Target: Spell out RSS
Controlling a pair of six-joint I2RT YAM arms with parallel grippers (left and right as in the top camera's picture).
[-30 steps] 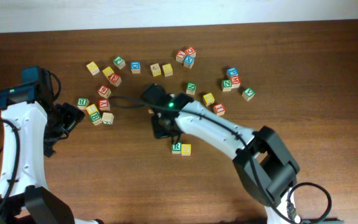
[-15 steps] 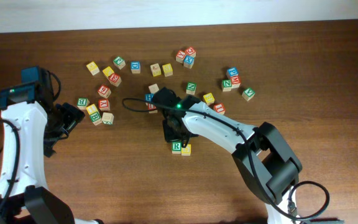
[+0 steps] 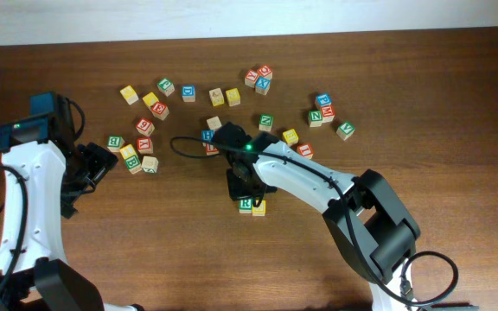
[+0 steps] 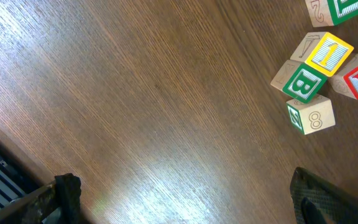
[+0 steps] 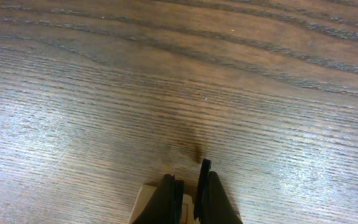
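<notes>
A green R block (image 3: 245, 205) lies at the table's middle with a yellow block (image 3: 258, 207) touching its right side. My right gripper (image 3: 242, 188) is just above them with its fingers pressed together and nothing between them. In the right wrist view the shut fingers (image 5: 190, 180) hover over the top of a pale wooden block (image 5: 143, 205). My left gripper (image 3: 89, 173) is at the far left, open and empty, its jaws (image 4: 182, 199) wide apart over bare wood. I cannot read any S block.
Loose letter blocks lie in a cluster at the left (image 3: 132, 155), along the back (image 3: 188, 92) and at the right (image 3: 322, 112). The left wrist view shows a green B block (image 4: 304, 81), a yellow block (image 4: 329, 53) and an 8 block (image 4: 312, 116).
My right gripper has moved right and toward the front, ending over the R block. In the last half second it hardly moved. The left arm has not moved.
</notes>
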